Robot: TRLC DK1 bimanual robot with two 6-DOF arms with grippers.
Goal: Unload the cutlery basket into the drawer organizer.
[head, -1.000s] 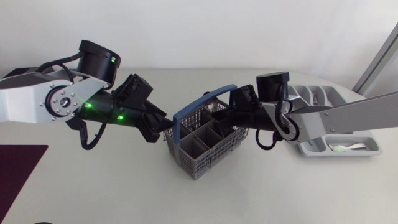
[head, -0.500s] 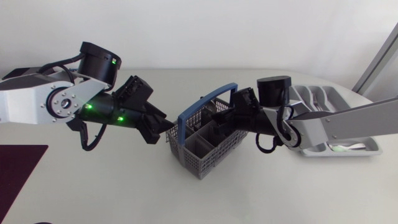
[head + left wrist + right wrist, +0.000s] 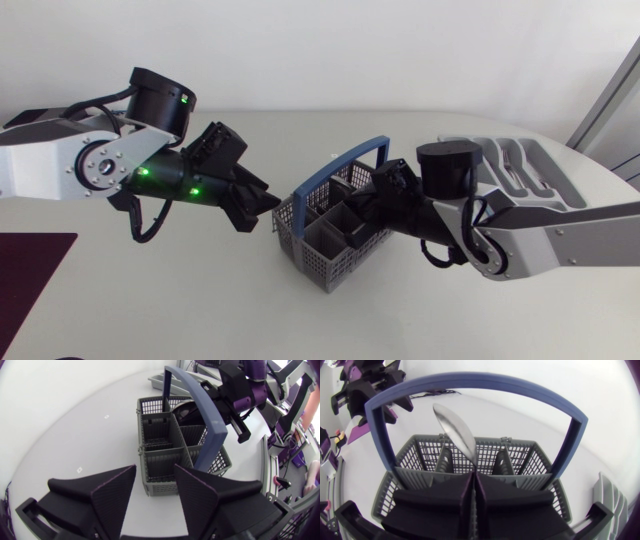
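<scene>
Table (image 3: 200, 300): pale, matte surface; a dark mat (image 3: 30, 265) is seen at its left edge in the head view.
Basket (image 3: 325, 265): grey mesh, divided into compartments, set near the table's middle between the two arms.
Handle (image 3: 335, 170): blue hoop, upright, arched over the basket from side to side.
Organizer (image 3: 520, 165): grey tray beyond the right arm, well apart from the basket and partly covered by the arm's links.
Left gripper (image 3: 155, 472): fingers spread, nothing between them. It is placed just beside the basket's left corner, and the basket is seen straight ahead of the fingertips in the left wrist view. Contact with the mesh cannot be told.
Right gripper (image 3: 474, 476): fingers pressed together, clamped on the spoon's stem. It is held over the basket's near wall, on the side facing the organizer, below the handle's arch.
Spoon (image 3: 454, 427): metal. Its stem is pinched in the seam between the right fingers; its bowl is tilted up and ahead of the fingertips, above the basket's compartments and under the handle. It is not made out in the head view, being hidden by the right arm.
Spoon to basket: whether the bowl touches a divider cannot be told.
</scene>
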